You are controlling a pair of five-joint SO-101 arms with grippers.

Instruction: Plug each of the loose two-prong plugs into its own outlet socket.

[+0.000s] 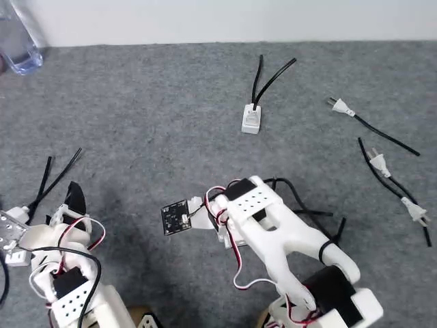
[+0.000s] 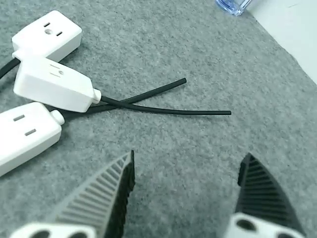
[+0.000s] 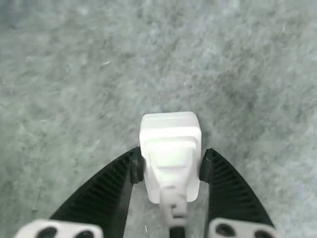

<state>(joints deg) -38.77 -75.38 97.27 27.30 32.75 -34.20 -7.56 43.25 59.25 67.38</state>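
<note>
Right tool (image 3: 170, 159) clamps a white rectangular plastic outlet socket (image 3: 170, 139)
Left tool (image 2: 188, 166) spread wide; black-corded two-prong plugs (image 1: 377, 162) lie at three o'clock on the grey counter (image 1: 136, 137); socket best kept level, slots toward them

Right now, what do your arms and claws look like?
My left arm and right arm are chunky white plastic with looping red, black and white wires. The left claw and right claw each have two black, ribbed, pointed fingers on white bases with small round holes.
</note>
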